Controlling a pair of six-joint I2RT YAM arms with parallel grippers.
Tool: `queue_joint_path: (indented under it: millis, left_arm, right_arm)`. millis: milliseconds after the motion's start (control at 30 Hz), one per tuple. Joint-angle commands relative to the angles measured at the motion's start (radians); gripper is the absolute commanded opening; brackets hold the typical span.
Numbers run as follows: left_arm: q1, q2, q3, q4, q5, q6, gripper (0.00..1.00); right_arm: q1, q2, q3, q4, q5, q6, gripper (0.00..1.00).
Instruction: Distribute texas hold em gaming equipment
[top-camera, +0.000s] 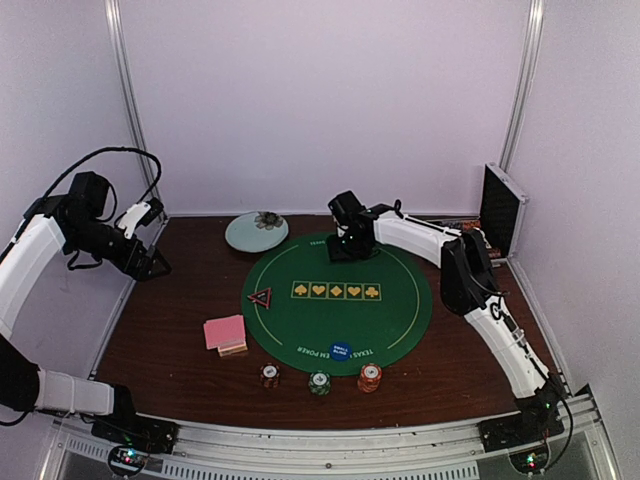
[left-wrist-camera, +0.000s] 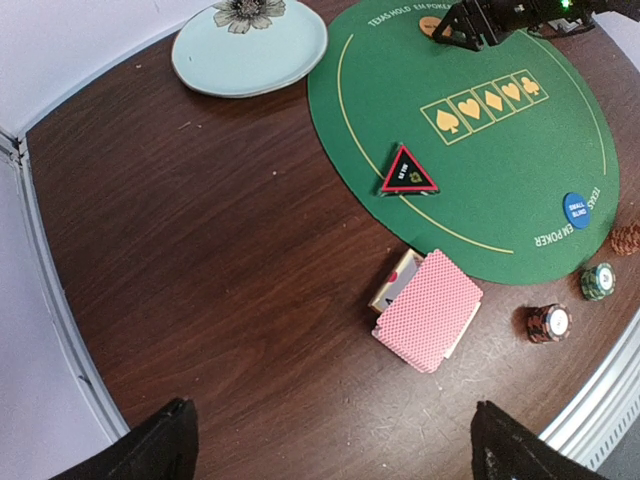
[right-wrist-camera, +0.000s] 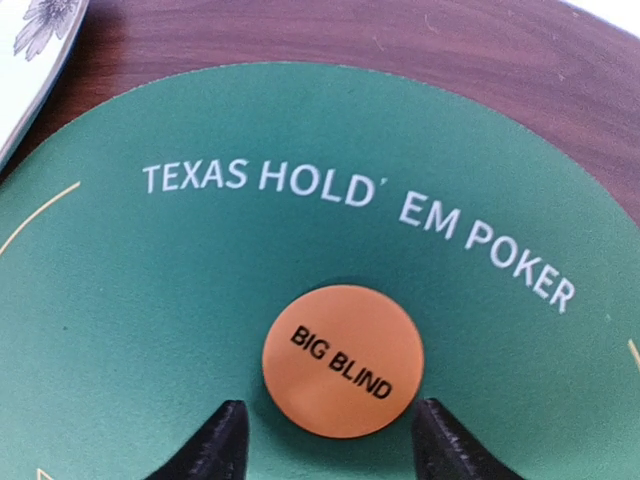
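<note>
Orange disc (right-wrist-camera: 343, 361), apparently untouched, inside pincer (right-wrist-camera: 329, 438)

Top external: high behind the arm bases, facing forward and down; takes in the whole table (top-camera: 170, 310) and green poker mat (top-camera: 337, 300).
Left wrist: raised at the table's left, angled down and rightward, wide; shares the mat and plate (left-wrist-camera: 260, 55).
Right wrist: close above the mat's far edge, orange BIG BLIND button (right-wrist-camera: 343, 361) central.

I see the mat (top-camera: 390, 310) with the marker (top-camera: 260, 297) on its left edge, the big blind button (right-wrist-camera: 343, 360) on its far edge and the small blind button (top-camera: 341, 350) on its near edge. The plate (top-camera: 240, 238) lies behind-left, the cards (top-camera: 226, 334) to the left, the chips (top-camera: 319, 382) in front.
</note>
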Motion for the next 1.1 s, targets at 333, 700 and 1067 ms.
queue_joint_path:
  millis: [333, 700, 1067]
  left_arm:
    - [0.007, -0.015, 0.023, -0.030, -0.013, 0.011, 0.98]
    - [0.007, -0.029, 0.045, -0.065, -0.019, 0.012, 0.98]
    - [0.007, -0.032, 0.069, -0.073, -0.001, -0.001, 0.98]
  right_arm:
    - [0.191, -0.498, -0.561, 0.059, -0.054, -0.095, 0.68]
    - [0.392, -0.683, -0.905, -0.018, -0.040, -0.094, 0.61]
    - [0.427, -0.584, -0.846, -0.035, -0.005, -0.122, 0.59]
